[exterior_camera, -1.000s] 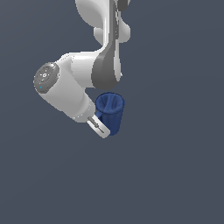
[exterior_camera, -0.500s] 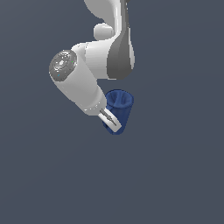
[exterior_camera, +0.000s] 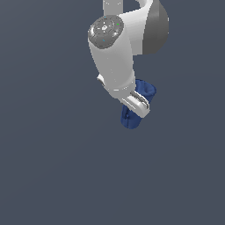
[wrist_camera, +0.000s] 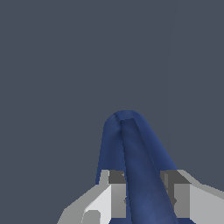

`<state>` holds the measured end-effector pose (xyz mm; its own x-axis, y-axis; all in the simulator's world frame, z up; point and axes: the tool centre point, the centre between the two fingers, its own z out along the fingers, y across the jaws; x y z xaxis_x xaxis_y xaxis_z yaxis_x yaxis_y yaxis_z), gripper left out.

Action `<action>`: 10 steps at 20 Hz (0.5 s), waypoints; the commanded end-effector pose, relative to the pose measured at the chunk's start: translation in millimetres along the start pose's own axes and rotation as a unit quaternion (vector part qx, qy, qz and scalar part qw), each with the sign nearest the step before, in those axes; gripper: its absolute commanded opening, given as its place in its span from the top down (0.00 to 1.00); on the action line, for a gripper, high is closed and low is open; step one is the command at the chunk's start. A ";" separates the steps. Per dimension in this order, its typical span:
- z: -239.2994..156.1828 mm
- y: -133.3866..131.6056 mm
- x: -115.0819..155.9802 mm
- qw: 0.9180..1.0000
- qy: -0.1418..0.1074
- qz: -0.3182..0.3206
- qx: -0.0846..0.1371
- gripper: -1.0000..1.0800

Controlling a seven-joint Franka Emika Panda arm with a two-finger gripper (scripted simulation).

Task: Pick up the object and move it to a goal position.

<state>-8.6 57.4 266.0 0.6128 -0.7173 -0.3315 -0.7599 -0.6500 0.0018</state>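
Against a plain grey backdrop, my gripper point(exterior_camera: 137, 103) clamped on the dark blue mug point(exterior_camera: 132, 119), fingers point(wrist_camera: 116, 192) pressing either side, mug tilted below my wrist

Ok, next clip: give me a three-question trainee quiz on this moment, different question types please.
1. True or false: the mug is clamped in the gripper.
2. What colour is the mug? A) red B) dark blue C) white
3. In the wrist view, what lies between the fingers?

Key: 1 true. 2 B. 3 Part of the mug; the jaws stand closed on either side of it.
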 end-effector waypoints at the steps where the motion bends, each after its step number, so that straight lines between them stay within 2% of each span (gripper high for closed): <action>1: -6.0 -8.8 -22.0 1.000 0.001 0.000 0.001 1.00; 5: -11.3 -18.4 -45.0 1.000 0.001 0.000 0.001 1.00; 10: -13.7 -23.4 -54.5 1.000 0.000 0.000 0.001 1.00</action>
<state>-21.3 106.7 294.7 0.6135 -0.7167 -0.3317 -0.7593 -0.6507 0.0014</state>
